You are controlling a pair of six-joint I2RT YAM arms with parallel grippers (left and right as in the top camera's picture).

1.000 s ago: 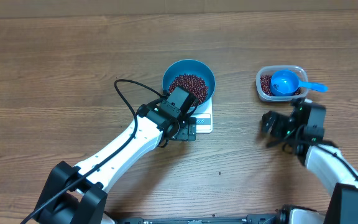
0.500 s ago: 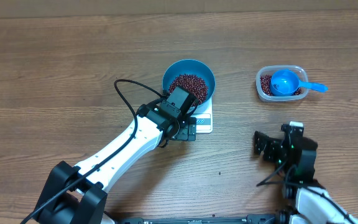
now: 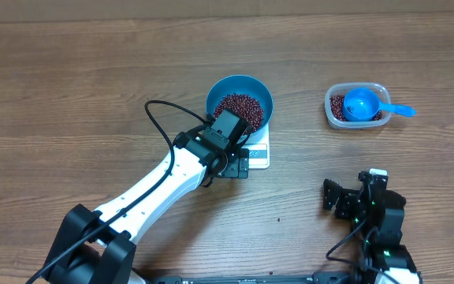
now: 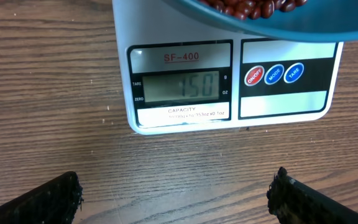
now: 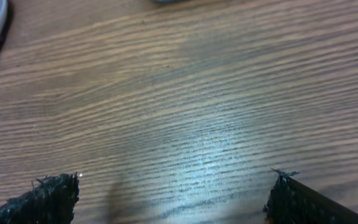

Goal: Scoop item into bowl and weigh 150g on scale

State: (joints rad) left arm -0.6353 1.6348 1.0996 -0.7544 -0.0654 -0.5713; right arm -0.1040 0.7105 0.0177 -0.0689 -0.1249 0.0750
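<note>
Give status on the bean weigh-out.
Done: beans sit in the bowl on the scale, whose display reads 150; scoop lies in the tub. In hand: nothing, left pincer and right pincer are open, empty. Left: apparently nothing, unless arms retract.

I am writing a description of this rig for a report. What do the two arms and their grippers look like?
The left arm has a white tubular link, black joints and a thin black cable looping beside its wrist. The right arm also has a white link and black joints, with small green lights. The left gripper and right gripper are black; their fingers have rough, frayed-looking edges.
</note>
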